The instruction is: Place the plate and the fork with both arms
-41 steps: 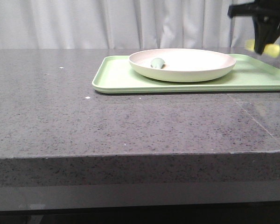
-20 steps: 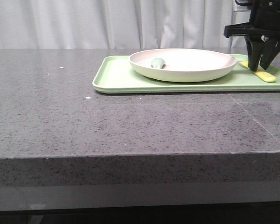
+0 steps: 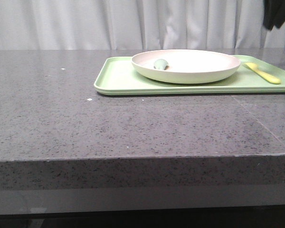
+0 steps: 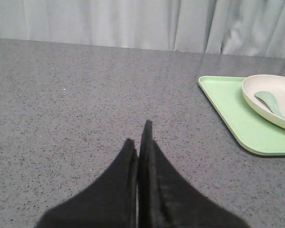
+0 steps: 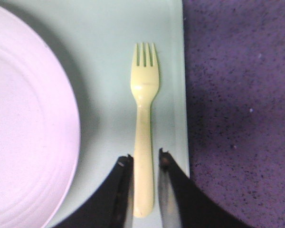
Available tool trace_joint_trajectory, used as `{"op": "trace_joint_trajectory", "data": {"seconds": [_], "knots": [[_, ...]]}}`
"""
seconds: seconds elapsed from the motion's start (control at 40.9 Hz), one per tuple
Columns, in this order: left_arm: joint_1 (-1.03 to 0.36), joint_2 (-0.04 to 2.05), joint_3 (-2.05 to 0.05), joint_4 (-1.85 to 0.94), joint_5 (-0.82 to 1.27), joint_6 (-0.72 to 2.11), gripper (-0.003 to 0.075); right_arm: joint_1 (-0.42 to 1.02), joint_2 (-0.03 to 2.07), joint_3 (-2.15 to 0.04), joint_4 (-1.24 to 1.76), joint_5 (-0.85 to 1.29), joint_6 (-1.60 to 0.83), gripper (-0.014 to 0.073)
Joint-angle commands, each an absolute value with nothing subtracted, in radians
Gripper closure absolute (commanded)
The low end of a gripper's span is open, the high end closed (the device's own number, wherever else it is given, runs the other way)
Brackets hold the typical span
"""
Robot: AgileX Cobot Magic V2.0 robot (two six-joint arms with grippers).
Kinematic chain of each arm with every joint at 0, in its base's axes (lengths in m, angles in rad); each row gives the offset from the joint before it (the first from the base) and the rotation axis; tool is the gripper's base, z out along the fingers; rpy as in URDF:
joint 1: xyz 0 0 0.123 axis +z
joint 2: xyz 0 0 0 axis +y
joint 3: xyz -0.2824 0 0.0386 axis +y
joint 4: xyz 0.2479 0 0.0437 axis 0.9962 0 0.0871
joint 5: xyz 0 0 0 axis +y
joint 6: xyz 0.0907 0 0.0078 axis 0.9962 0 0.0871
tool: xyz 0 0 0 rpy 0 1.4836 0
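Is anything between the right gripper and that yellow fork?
Nothing visible. The fork lies flat on the tray, beside the plate and apart from it. The right gripper is open right above the handle, one finger either side, with only air between.

The round cream-white plate looks like smooth matt plastic, as does the flat light green rectangular tray. The small pale yellow fork appears to be smooth plastic with a faint sheen. The dark grey table looks like polished speckled stone.
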State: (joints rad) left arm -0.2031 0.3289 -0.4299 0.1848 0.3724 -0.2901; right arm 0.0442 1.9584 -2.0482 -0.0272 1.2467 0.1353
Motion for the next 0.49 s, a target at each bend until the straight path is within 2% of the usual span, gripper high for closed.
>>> {"op": "trace_joint_trajectory", "data": {"seconds": [0.0, 0.049, 0.464], "knots": [[-0.203, 0.335, -0.455, 0.190, 0.297, -0.288, 0.0738, 0.039, 1.851, -2.077, -0.032, 1.218, 0.123, 0.0606], [-0.203, 0.335, -0.455, 0.190, 0.297, -0.288, 0.0738, 0.039, 1.830, -2.077, -0.028, 1.219, 0.123, 0.0668], [-0.203, 0.335, -0.455, 0.190, 0.297, -0.288, 0.0738, 0.090, 1.600, -2.023, -0.024, 1.273, 0.090, 0.0658]]}}
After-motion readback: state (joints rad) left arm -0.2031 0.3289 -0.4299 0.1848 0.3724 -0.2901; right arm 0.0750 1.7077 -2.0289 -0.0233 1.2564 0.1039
